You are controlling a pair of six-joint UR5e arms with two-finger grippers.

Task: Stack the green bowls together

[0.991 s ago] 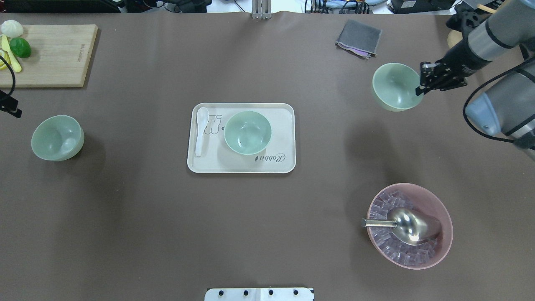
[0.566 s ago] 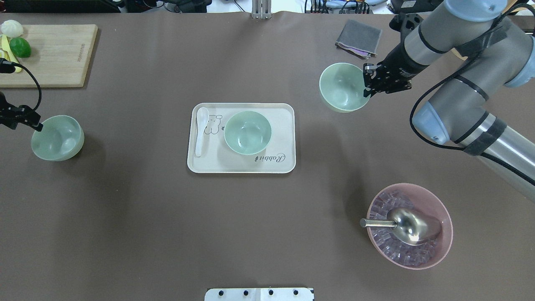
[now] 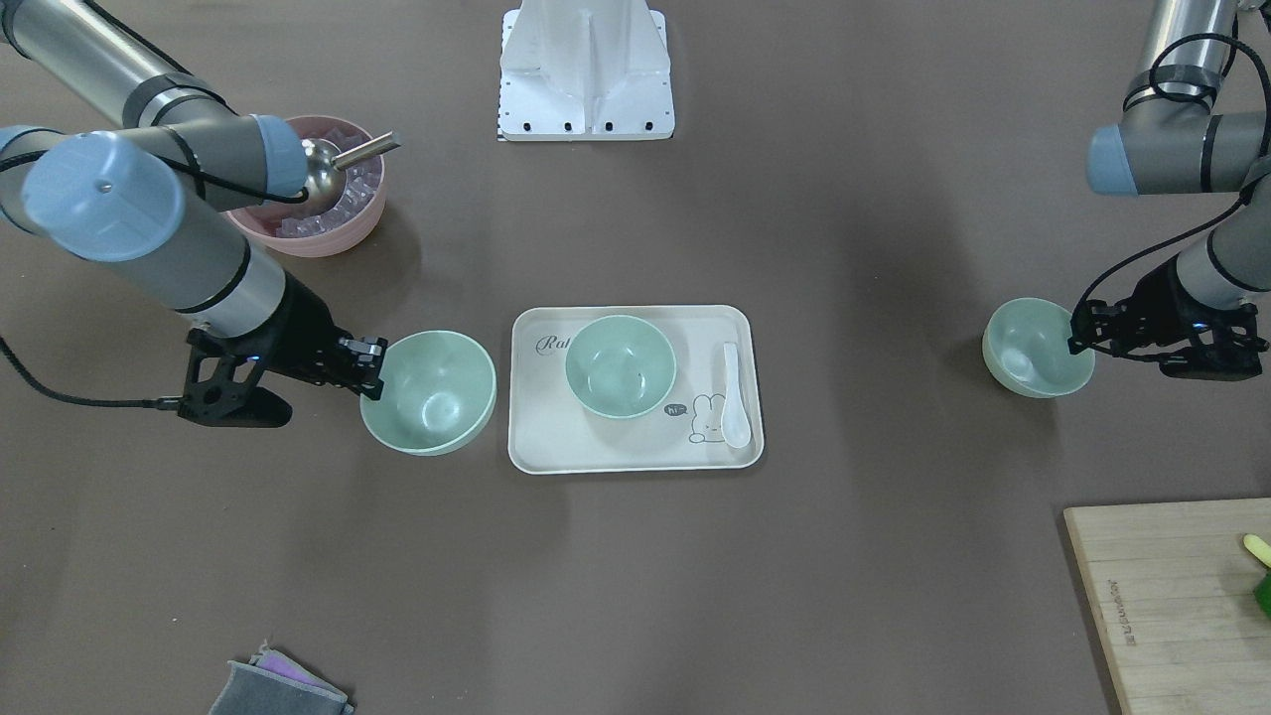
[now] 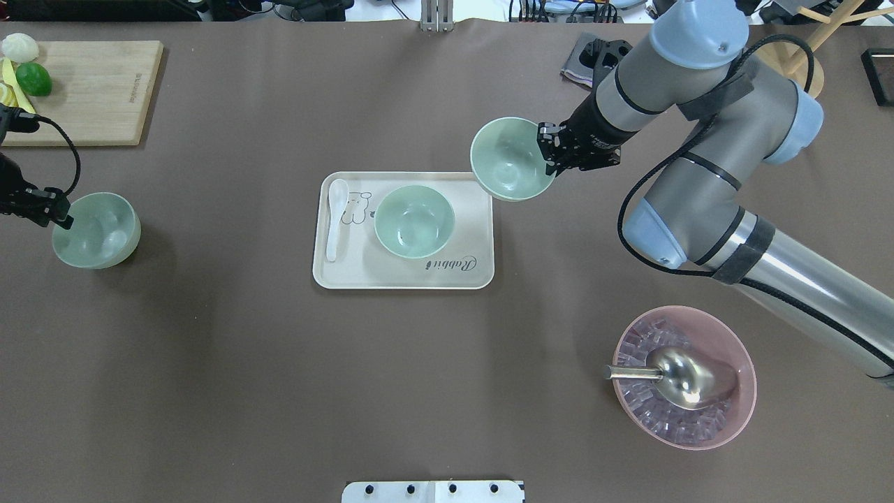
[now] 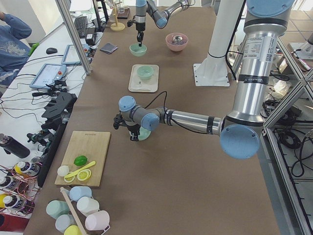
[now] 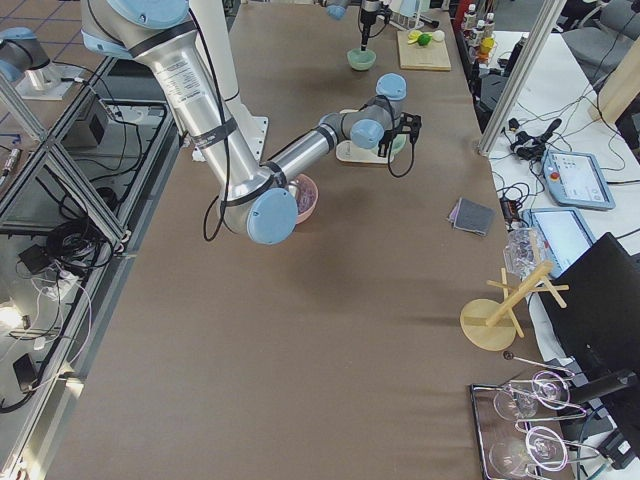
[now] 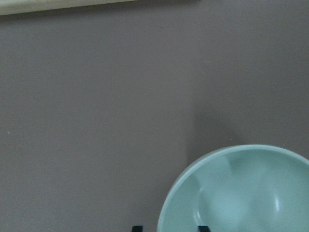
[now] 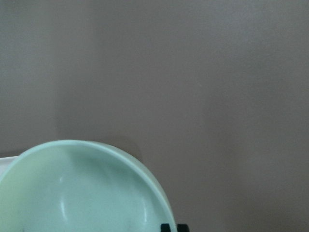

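Wrist views: right gripper (image 8: 174, 227) pinched on held bowl (image 8: 82, 193) rim; left gripper (image 7: 170, 228) apart, astride second bowl (image 7: 241, 193) rim

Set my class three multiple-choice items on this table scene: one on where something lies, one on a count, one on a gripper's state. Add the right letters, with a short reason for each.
1. Where does the white spoon lie?
A. On the tray, beside a green bowl
B. Inside a green bowl
C. In a gripper

2. How many green bowls are in view?
A. Two
B. Three
C. Four

3. What is the state of the right gripper?
A. Open, above the tray
B. Shut on a green bowl's rim
C. Shut on the spoon

Answers:
1 A: the overhead view shows the spoon along the tray's left side, next to the bowl there.
2 B: one sits on the tray, one is at the left gripper, and one is the held bowl.
3 B: its fingers pinch the held bowl's rim, by the tray's corner.
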